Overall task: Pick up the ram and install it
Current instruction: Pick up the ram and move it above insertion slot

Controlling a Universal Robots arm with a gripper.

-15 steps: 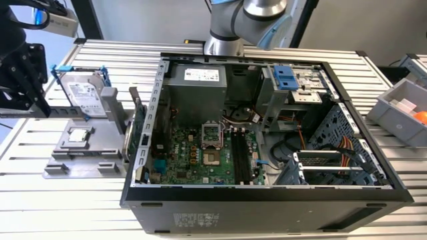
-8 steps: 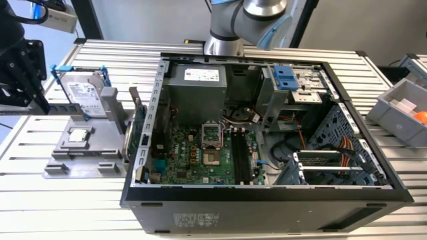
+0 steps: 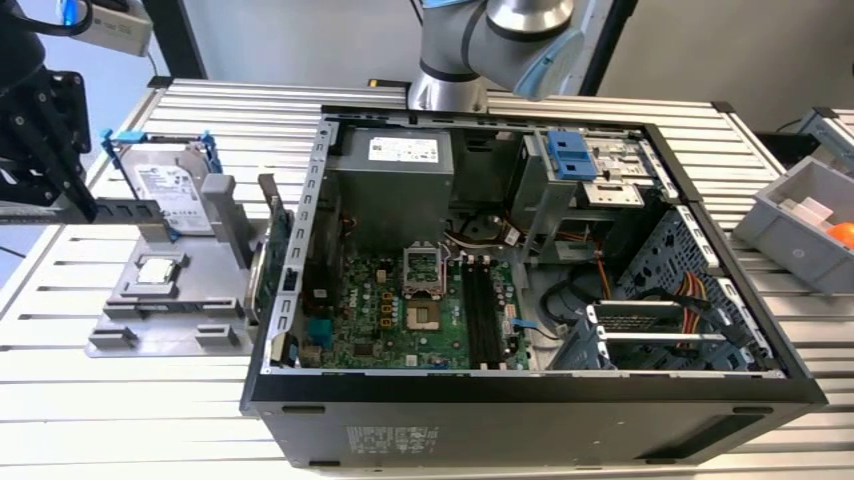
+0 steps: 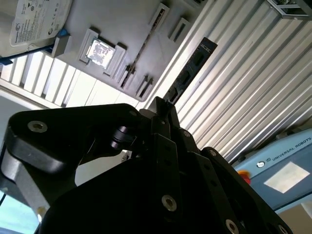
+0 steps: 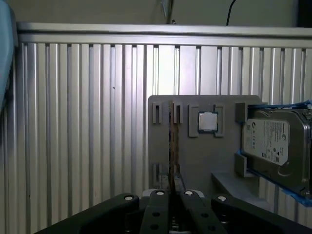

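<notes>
- While the gripper (image 5: 173, 187) clamps its jaws on one end of the ram (image 5: 171, 141), the stick sticks out edge-on over the fixture (image 5: 204, 161), well apart from the case (image 3: 534, 405).
- Held by its end, it could tilt or slip in transit.
- A tilted stick would likely miss the slots (image 3: 483, 305) or clip the case wall.

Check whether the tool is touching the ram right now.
Touching. In the second wrist view the ram runs straight out from between the fingertips of the tool, with no gap, clamped at its near end.
</notes>
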